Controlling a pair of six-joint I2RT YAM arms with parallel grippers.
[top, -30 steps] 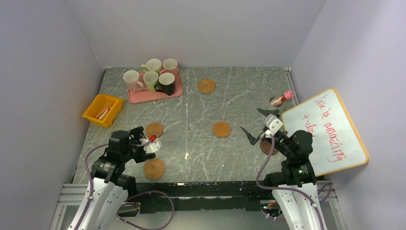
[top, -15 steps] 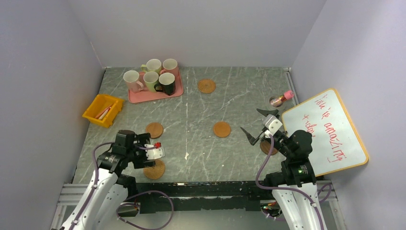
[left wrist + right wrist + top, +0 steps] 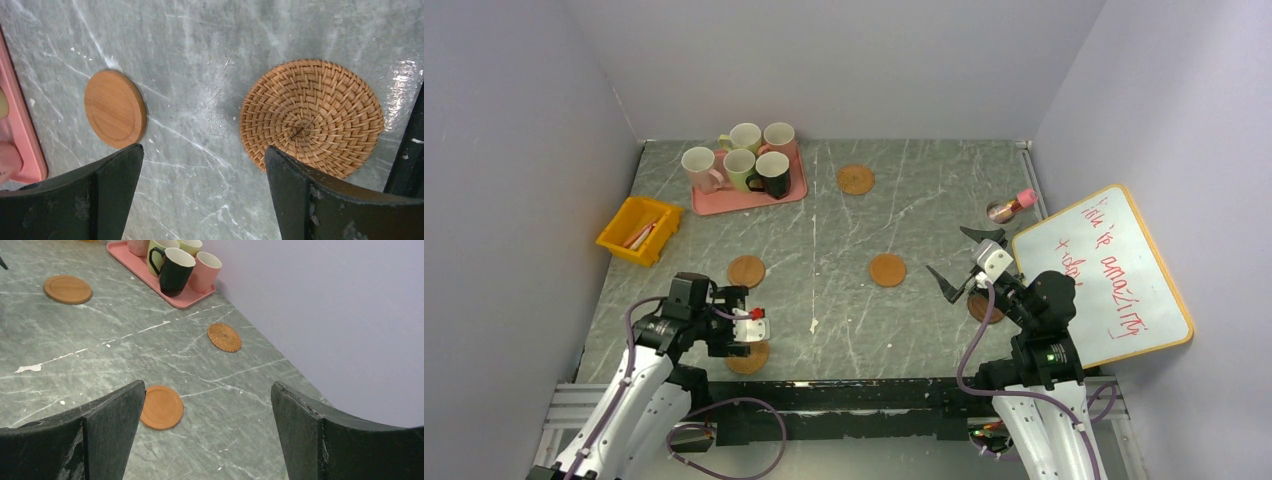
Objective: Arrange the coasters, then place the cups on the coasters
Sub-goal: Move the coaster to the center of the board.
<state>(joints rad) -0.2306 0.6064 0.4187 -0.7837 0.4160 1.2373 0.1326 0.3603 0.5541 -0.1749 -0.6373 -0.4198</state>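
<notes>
Five cups stand bunched on the pink tray at the back left; the right wrist view shows the black one and a pink one. A woven coaster lies at the back, and smooth wooden coasters lie mid-table and left of centre. My left gripper hangs open over the near-left woven coaster, whose edge runs under my right finger; the wooden coaster lies to the left. My right gripper is open above bare table. A dark coaster peeks out beside the right arm.
A yellow bin sits at the left edge. A whiteboard leans at the right, with a small pink-lidded jar beside it. Purple walls close in three sides. The front rail runs just in front of the near woven coaster.
My left gripper has swung toward the front edge, from beside the left wooden coaster to above the near woven one. The right arm has not moved.
</notes>
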